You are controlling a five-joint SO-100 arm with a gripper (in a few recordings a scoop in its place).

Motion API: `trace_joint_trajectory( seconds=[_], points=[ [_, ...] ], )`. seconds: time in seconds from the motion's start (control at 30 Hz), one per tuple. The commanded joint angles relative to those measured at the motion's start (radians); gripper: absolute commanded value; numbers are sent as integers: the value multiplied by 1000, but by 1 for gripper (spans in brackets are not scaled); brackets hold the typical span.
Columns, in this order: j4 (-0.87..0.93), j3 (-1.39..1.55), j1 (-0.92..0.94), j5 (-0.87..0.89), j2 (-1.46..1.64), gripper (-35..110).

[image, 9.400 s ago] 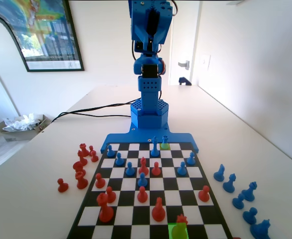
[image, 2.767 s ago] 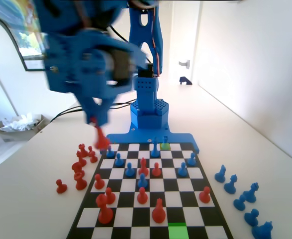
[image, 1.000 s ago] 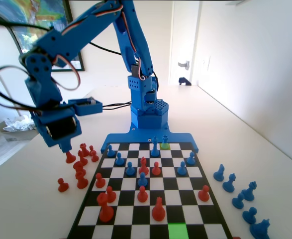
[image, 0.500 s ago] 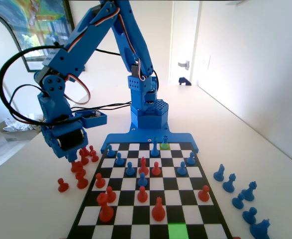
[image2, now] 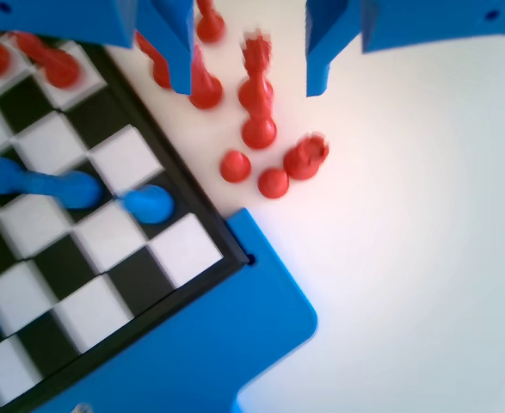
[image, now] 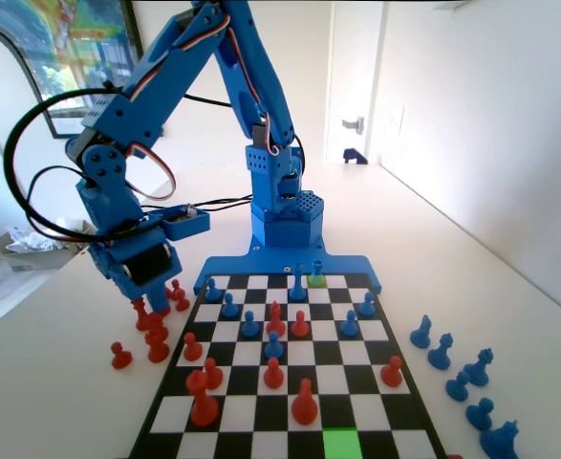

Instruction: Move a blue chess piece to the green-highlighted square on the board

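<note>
The blue chess piece (image: 316, 272) stands on a pale yellow-green square at the far end of the board (image: 330, 378), next to a taller blue piece (image: 298, 284). The green-highlighted square (image: 342, 445) lies bare in the nearest row. My gripper (image: 149, 298) hangs low off the board's left side in the fixed view, over a cluster of red pieces (image: 154, 325). In the wrist view the gripper (image2: 249, 88) is open, with a tall red piece (image2: 256, 73) standing between its jaws.
Red and blue pieces are spread across the board's middle rows. Several blue pieces (image: 457, 373) stand on the table right of the board. The blue bracket (image2: 192, 344) runs along the board's far edge, and two blue pieces (image2: 153, 202) stand near that corner.
The red piece that stood on the green square was carried off to the red cluster left of the board. In the last half second the gripper has shifted slightly right above that cluster.
</note>
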Motion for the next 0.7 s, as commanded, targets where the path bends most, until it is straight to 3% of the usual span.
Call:
trace_joint_trajectory(
  seconds=[0.0,0.2,0.67],
  points=[
    [198,-118,-5,-38,190,14],
    [298,-101,-126,-28,360,9],
    [176,316,-589,206,764,8]
  ],
)
